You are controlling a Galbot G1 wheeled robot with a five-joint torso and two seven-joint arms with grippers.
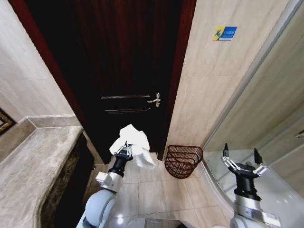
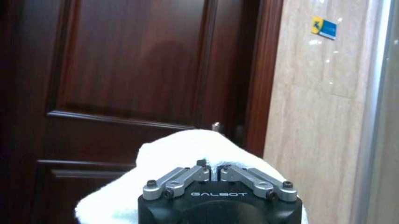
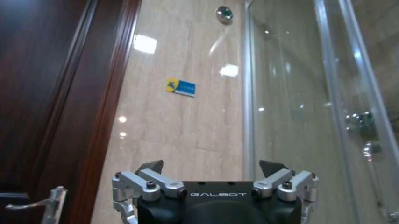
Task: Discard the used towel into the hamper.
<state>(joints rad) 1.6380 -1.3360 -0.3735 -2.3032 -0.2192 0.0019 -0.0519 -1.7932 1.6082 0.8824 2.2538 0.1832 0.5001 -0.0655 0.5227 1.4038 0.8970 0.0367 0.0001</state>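
The left end effector is clamped on the white towel, holding it raised in front of the dark wooden door. The hamper sits on the tiled floor just right of it, tilted. The right end effector hangs open, farther right.

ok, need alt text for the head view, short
The left gripper holds a crumpled white towel up in front of a dark wooden door, left of a reddish-brown wire hamper on the tiled floor. The right gripper is open and empty at lower right, beside a glass shower wall. A stone counter runs along the left.
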